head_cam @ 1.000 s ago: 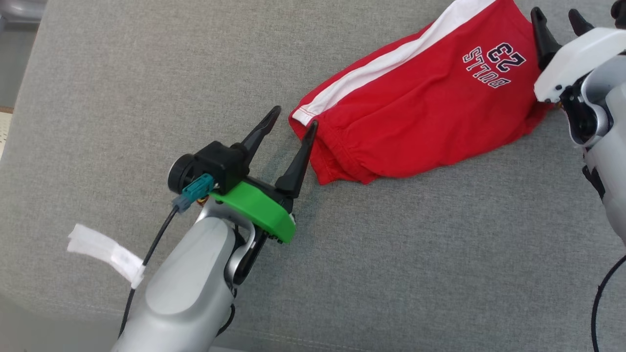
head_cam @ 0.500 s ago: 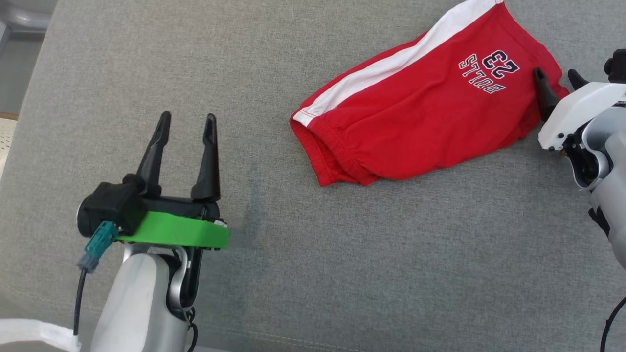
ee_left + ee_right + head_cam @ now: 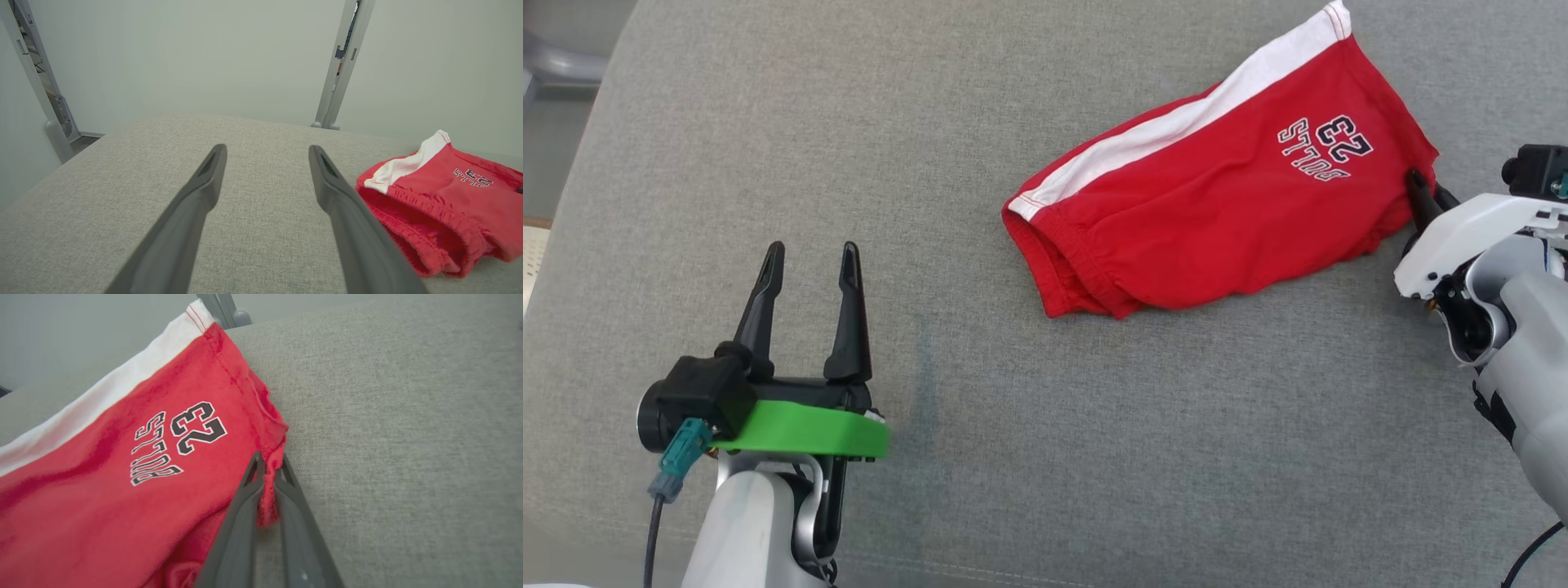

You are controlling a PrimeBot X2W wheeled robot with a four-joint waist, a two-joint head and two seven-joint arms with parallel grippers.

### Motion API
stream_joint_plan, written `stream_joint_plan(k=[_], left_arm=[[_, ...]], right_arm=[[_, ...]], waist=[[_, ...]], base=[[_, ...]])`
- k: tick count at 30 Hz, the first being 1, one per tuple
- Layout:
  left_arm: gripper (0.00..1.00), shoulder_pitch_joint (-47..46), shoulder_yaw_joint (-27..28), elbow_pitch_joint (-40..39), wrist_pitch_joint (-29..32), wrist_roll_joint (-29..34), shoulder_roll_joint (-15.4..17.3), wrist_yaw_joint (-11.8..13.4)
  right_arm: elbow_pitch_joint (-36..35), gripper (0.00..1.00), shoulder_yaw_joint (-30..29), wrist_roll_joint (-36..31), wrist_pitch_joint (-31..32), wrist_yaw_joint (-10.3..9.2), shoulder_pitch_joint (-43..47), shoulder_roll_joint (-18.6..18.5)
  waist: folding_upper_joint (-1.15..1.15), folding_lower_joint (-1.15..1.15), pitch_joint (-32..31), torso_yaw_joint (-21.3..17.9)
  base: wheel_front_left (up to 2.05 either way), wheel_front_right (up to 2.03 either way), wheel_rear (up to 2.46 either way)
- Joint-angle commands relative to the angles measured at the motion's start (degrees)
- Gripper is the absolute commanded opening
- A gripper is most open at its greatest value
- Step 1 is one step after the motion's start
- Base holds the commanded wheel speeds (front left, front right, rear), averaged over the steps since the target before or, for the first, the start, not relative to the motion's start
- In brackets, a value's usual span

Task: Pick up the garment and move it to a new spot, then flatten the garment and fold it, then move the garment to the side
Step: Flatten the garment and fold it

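The whole desk (image 3: pixel 1094 457) is covered in grey woven fabric, with pale walls and a couple of metal frame posts (image 3: pixel 343 65) behind it in the left wrist view. The thing to watch is the pair of red cotton shorts with a white side stripe and a "BULLS 23" print (image 3: pixel 1217 220). They lie slanted toward the far right of the desk, elastic waistband end pointing at the middle and hem end out to the right.

The right gripper (image 3: pixel 1425 189) is clenched on the near hem corner of the shorts. The right wrist view shows it nicely: a little tuck of red cloth squeezed between the two dark fingers (image 3: pixel 241 506). The rest of the shorts lies flat on the desk, nothing lifted. The left gripper (image 3: pixel 810 249) is spread wide with nothing in it, well apart from the shorts at the near left.

My read: the shorts look doubled over lengthwise, layers stacked at the waistband, so this is probably the grab for a move. Whether that's to a new spot or off to the side, I can't say. Next up would be a lift or drag from that one corner. With a one-corner pinch the cloth will likely trail and the fold may open, so go slow and low, or bring the left gripper over to the waistband end.
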Motion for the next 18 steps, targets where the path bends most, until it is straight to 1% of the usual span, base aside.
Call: stream_joint_plan(k=[1,5,12,18], left_arm=[[1.0,1.0,0.0,0.3,0.0,0.7,0.0,-0.1],[1.0,2.2,1.2,0.8,0.0,1.2,0.0,0.0],[1.0,5.4,3.0,1.8,0.0,2.6,0.0,-0.7],[1.0,7.5,3.6,2.1,0.0,3.2,0.0,-1.1]], right_arm=[[-0.5,0.0,0.2,0.9,-0.9,-0.08,1.2,-0.5],[-1.9,0.0,-0.1,3.6,-2.9,-0.08,3.9,-1.3],[-4.9,0.0,-1.6,9.0,-5.6,-0.08,11.4,-4.6],[-6.7,0.0,-3.9,11.9,-6.8,-0.08,18.5,-7.0]], waist=[[0.0,0.0,-1.5,-1.1],[0.0,0.0,-4.0,-2.6],[0.0,0.0,-8.7,-5.2],[0.0,0.0,-11.1,-5.9]], base=[[0.0,0.0,0.0],[0.0,0.0,0.0],[0.0,0.0,0.0],[0.0,0.0,0.0]])
